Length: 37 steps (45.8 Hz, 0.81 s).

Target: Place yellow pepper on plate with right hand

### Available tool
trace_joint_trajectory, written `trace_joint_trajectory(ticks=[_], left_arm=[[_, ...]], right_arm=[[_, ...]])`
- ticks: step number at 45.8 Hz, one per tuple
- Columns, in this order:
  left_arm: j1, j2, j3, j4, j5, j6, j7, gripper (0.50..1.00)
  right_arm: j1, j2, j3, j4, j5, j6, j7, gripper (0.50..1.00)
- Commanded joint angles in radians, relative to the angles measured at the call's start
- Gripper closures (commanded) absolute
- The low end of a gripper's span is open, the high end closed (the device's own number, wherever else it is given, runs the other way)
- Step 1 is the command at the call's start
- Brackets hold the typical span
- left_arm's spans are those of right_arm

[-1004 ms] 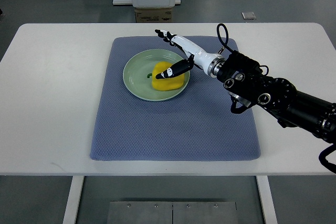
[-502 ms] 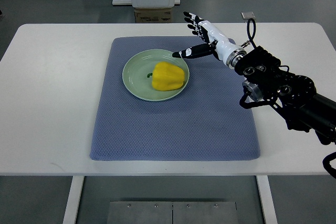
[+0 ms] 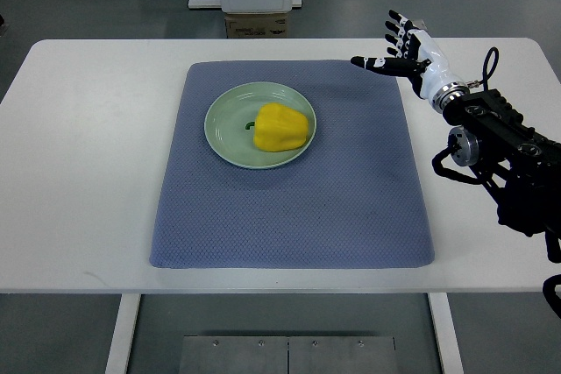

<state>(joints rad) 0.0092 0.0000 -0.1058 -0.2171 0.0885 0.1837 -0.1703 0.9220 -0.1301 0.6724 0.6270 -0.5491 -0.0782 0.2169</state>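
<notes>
yellow pepper (image 3: 281,126) lies on green plate (image 3: 230,140), right of centre, plate on blue mat (image 3: 289,208) | right hand (image 3: 408,45) over mat's far right corner, well apart, fingers spread, holding nothing | judged: placement done, hand clear so nothing gets nudged

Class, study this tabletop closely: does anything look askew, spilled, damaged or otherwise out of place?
Nothing stands out. The yellow pepper sits whole on the green plate, toward its right side. The plate rests on the blue mat, which lies flat on the white table. The right hand hovers open, holding nothing.
</notes>
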Motion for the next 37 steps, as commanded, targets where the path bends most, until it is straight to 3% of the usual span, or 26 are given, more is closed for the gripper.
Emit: trace_joint_trajectory(ticks=[1, 13, 37], left_arm=[[0.000, 0.000, 0.000, 0.001, 0.001, 0.000, 0.000, 0.500], [0.000, 0.000, 0.000, 0.001, 0.001, 0.000, 0.000, 0.500], [0.000, 0.000, 0.000, -0.001, 0.001, 0.000, 0.000, 0.500]], right_arm=[[-0.014, 0.000, 0.045, 0.000, 0.000, -0.015, -0.005, 0.502], [-0.060, 0.007, 0.176, 0.002, 0.001, -0.040, -0.004, 0.502], [-0.111, 0.023, 0.188, 0.008, 0.072, -0.048, 0.007, 0.500]])
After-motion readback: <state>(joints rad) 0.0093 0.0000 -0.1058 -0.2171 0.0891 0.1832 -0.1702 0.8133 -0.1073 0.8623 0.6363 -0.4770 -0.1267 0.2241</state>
